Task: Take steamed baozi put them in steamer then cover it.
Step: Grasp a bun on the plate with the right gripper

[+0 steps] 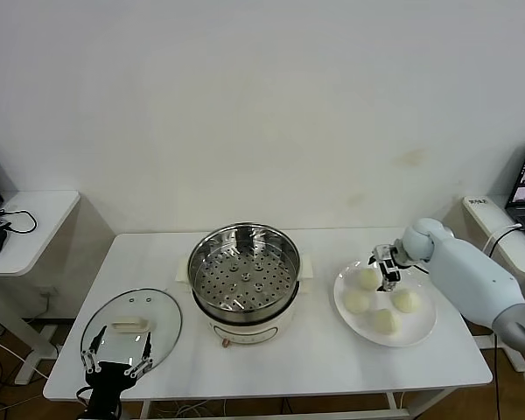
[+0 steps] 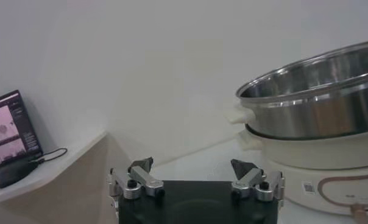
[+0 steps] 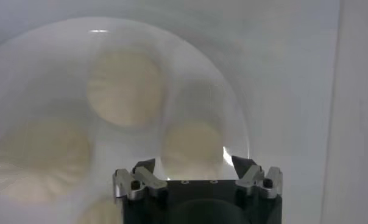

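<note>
Above the white tabletop [image 1: 315,350], the left tool [image 1: 115,366] waited, its jaws spread and empty, at the front edge to the left of the round shiny steel steamer [image 1: 244,278] on its white base. The round clear glass cover [image 1: 131,326] with its cream handle lay flat just left of the steamer, not yet on. The perforated tray held nothing. To the steamer's right, four small off-white steamed baozi [image 1: 383,303] sat on a flat white plate [image 1: 424,325]. The right tool [image 1: 387,268] hovered low over the bun at the back of the plate, jaws parted, gripping nothing visible. By these views, no bun had been moved, and nothing blocked the path.
</note>
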`<act>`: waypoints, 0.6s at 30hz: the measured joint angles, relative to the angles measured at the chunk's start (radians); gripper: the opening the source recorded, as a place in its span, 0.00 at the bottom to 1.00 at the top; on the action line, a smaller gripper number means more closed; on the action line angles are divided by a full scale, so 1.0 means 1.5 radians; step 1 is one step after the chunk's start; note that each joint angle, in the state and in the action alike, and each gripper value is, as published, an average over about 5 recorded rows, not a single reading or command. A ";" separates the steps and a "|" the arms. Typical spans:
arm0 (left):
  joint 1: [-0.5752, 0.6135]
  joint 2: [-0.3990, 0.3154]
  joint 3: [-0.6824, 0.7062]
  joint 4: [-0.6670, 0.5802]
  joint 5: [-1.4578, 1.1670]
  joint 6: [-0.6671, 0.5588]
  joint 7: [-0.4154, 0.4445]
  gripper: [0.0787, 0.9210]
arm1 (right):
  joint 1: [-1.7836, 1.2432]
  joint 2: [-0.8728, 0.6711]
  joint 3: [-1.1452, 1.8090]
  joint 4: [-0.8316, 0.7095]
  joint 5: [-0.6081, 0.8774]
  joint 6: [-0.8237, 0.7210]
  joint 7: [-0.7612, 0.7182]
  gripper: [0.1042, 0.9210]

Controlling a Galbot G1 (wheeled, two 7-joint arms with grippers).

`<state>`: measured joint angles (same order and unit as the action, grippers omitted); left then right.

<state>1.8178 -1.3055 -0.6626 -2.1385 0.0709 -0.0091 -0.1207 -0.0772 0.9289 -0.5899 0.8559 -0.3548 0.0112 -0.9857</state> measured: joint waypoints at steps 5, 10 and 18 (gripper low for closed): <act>0.001 0.000 0.000 0.001 0.000 -0.001 0.000 0.88 | -0.001 0.010 -0.001 -0.011 -0.007 0.001 0.000 0.73; 0.003 0.000 -0.001 -0.001 0.000 -0.002 -0.001 0.88 | 0.000 0.012 -0.004 -0.013 -0.008 0.001 -0.003 0.67; 0.003 0.001 0.000 -0.002 0.000 -0.002 -0.001 0.88 | 0.018 -0.001 -0.018 0.001 0.005 -0.002 -0.014 0.66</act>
<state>1.8217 -1.3040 -0.6623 -2.1408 0.0706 -0.0124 -0.1221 -0.0501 0.9278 -0.6175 0.8579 -0.3475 0.0080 -1.0064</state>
